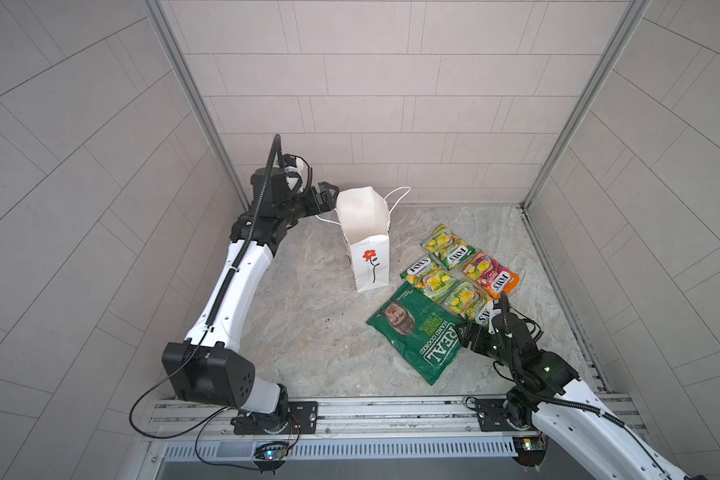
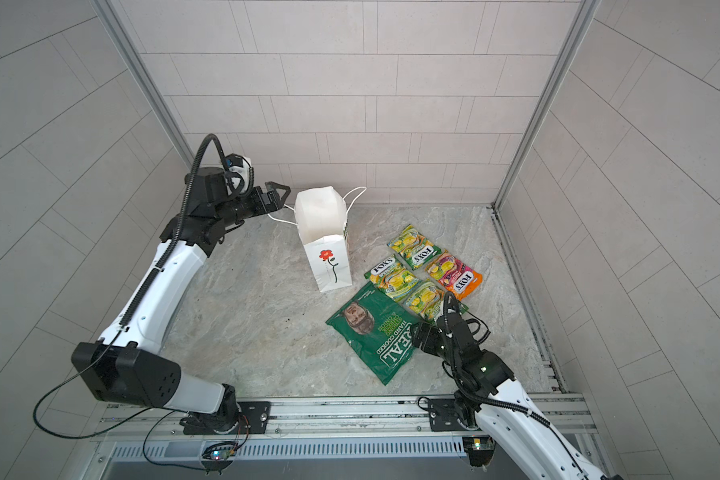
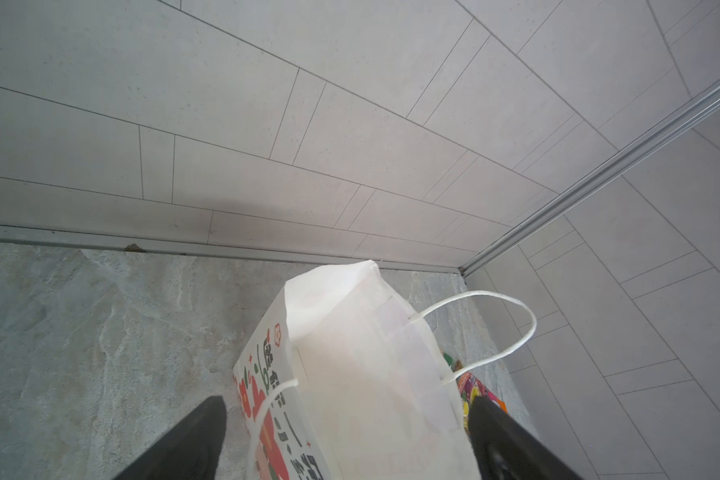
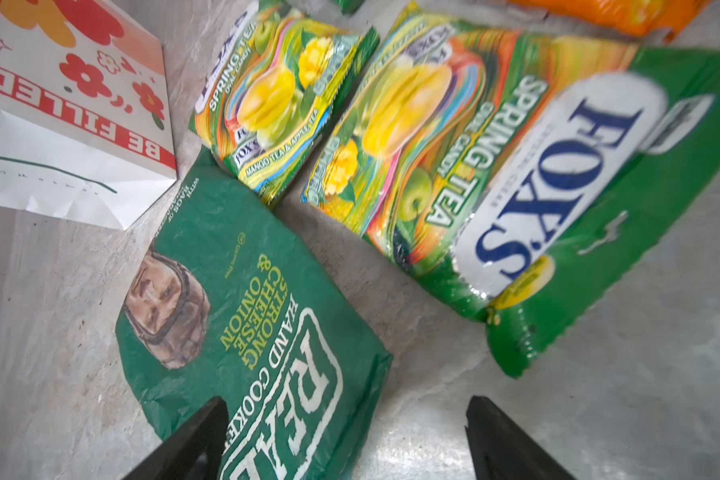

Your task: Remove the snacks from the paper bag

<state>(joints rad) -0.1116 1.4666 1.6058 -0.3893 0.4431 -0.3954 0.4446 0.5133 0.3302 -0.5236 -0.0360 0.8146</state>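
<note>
The left tool (image 3: 348,399) is held wide and empty beside the upright paper bag (image 1: 368,266), the right tool (image 4: 346,401) equally wide over the crisp bag (image 1: 416,336), near four FOX'S packets (image 1: 447,246) toward the desk's (image 1: 308,332) right edge.

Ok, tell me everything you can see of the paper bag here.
The paper bag is tall, white, creased, standing upright on the stone-look table, mouth open, nothing showing inside. White cord handles stick out on two sides. One face bears a red flower on a black stem; another, red flowers and "BE FILLED". The open left gripper is beside its rim; contact unclear.
</note>
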